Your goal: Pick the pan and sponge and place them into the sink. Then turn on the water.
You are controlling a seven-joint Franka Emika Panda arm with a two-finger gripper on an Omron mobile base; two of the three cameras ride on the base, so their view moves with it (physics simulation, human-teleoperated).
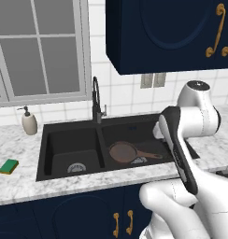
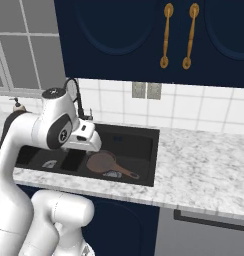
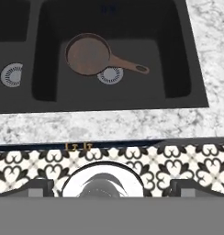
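Observation:
The reddish-brown pan [image 1: 124, 151] lies flat in the right basin of the black sink [image 1: 43, 154], its rim partly over the silver drain and its handle pointing right; the pan [image 3: 88, 54] also shows from above in the hand view. The green sponge [image 1: 9, 166] rests on the marble counter left of the sink. My gripper [image 3: 112, 187] hangs in front of the right basin, well clear of the pan, open with nothing between its wide-set fingertips [image 3: 38, 186]. The black gooseneck faucet [image 1: 96, 100] stands behind the divider; no water runs.
A cream soap dispenser [image 1: 28, 122] stands at the back left of the counter. Dark blue wall cabinets [image 1: 167, 32] hang above the sink. A wide marble counter [image 2: 204, 165] stretches to the right of the basin.

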